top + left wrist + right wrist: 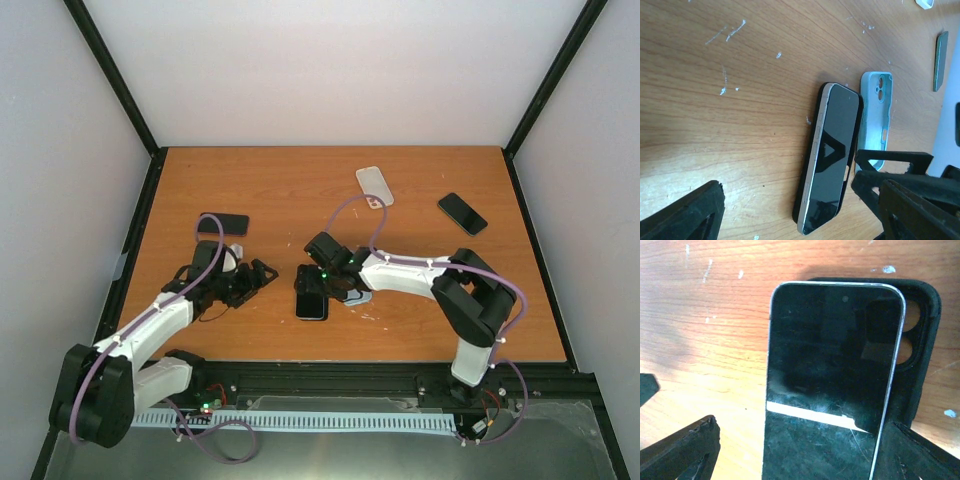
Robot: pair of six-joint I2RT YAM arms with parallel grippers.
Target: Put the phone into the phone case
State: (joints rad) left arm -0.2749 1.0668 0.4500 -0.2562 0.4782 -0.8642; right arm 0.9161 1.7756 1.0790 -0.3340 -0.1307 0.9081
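A dark-screened phone (311, 297) lies face up and skewed on a black phone case (922, 330), not seated in it. The case's camera cut-outs show past the phone's (832, 375) right edge. My right gripper (805, 440) is open, a finger on each side of the phone's near end, with table showing between the left finger and the phone. My left gripper (787, 192) is open too, low at the phone's (832, 150) left side, its fingers wide apart and nothing held. In the top view the left gripper (262, 275) and right gripper (312, 278) face each other across the phone.
A light blue case (878, 112) lies right beside the phone, partly under the right arm. Farther off are a black phone (222, 223) at the left, a white case (374, 185) at the back and another black phone (462, 213) at the right. White scuffs mark the wood.
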